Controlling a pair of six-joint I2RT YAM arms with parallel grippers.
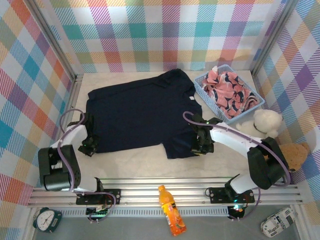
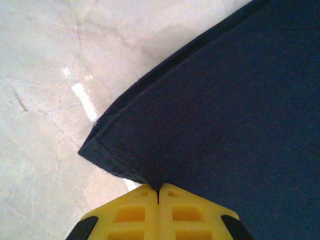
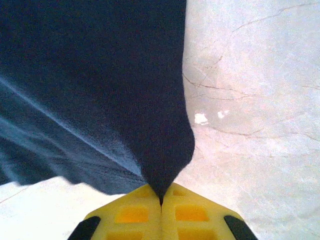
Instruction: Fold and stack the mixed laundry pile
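Left gripper [image 2: 158, 188] and right gripper [image 3: 160, 195] each clamped on navy garment [image 1: 140, 115] near hem, at 8 and 4 o'clock; cloth extends toward 12, long axis 9-to-3.

Corner of the navy garment [image 2: 225, 125] (a hem, seemingly) hides inside left claw [image 2: 158, 190].

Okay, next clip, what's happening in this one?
Two robot arms are working on a navy garment spread flat on the table. The left arm's fingers are shut on its near left corner, the right arm's fingers on its near right edge. The pink printed garment lies in the light blue basket, untouched.
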